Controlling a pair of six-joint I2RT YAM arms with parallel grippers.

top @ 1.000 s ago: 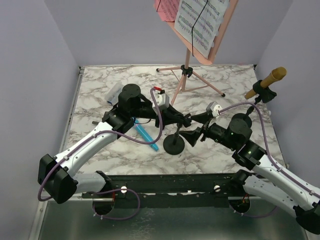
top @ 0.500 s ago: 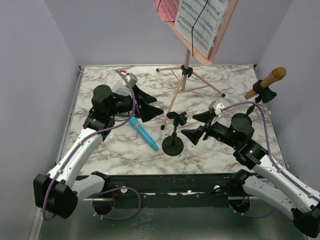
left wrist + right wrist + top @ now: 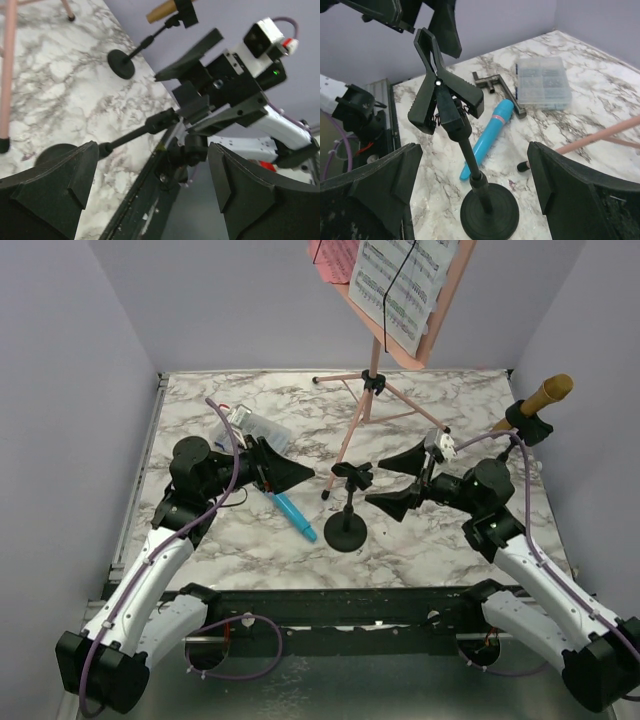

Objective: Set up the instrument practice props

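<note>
The pink music rack (image 3: 405,300) with sheet-music pages stands on its tripod (image 3: 370,385) at the back. A gold microphone (image 3: 545,397) sits in a mount at the right edge. The other black mic mount (image 3: 347,530) stands mid-table, and its clip (image 3: 442,95) holds nothing. A blue microphone (image 3: 293,515) lies flat just left of that mount. My left gripper (image 3: 300,477) is open, left of the clip and apart from it. My right gripper (image 3: 385,482) is open on the mount's right, with the stem (image 3: 470,155) showing between its fingers untouched.
A small clear compartment box (image 3: 262,430) and a black L-shaped bracket (image 3: 495,87) lie behind the blue microphone at the back left. A pink tripod leg (image 3: 600,135) ends close behind the middle mount. The black rail (image 3: 330,605) runs along the near edge.
My left gripper was closed at the middle mount's clip. It has opened and drawn back to the left. The right gripper, open throughout, has shifted slightly back and up.
</note>
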